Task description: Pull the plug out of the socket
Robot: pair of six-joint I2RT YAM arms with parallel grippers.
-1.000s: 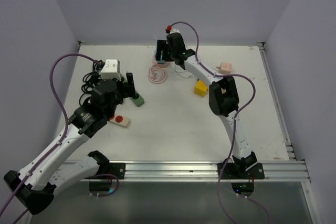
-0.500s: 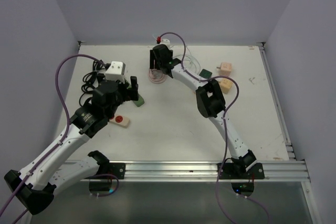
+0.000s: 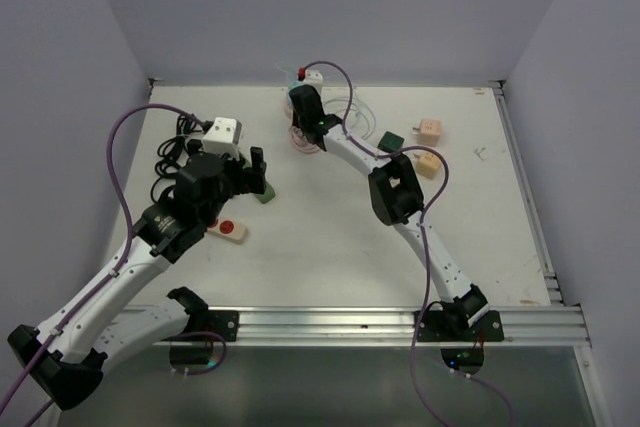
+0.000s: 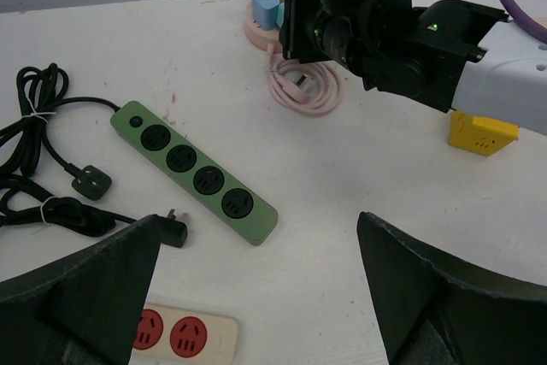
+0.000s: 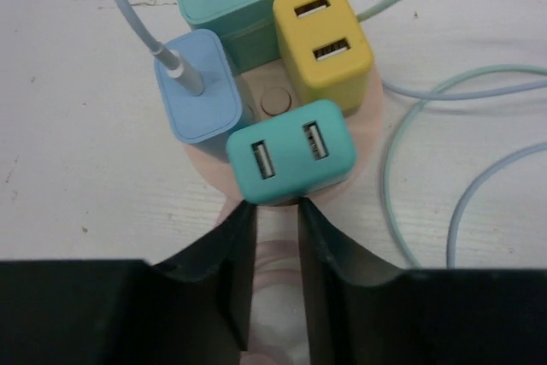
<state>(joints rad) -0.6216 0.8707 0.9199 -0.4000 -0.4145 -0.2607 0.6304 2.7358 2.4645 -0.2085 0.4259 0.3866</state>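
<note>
The socket is a round pink hub carrying several plugs: a green one with a white lead, a light blue one, a yellow one and a teal plug with two USB ports. My right gripper sits right at the teal plug's near edge. Its jaws are drawn close, leaving a narrow slit over the pink cord. I cannot tell whether they pinch anything. The left wrist view shows the socket under the right arm. My left gripper hovers wide open and holds nothing.
A green power strip, a black cord with its plug and a cream strip with red outlets lie under the left gripper. The socket's pink cord is coiled beside it. A yellow block and peach cubes lie further right.
The right gripper has shifted left and come down onto the socket hub, and its jaws have narrowed from wide to nearly shut. The left arm has shifted slightly right.
</note>
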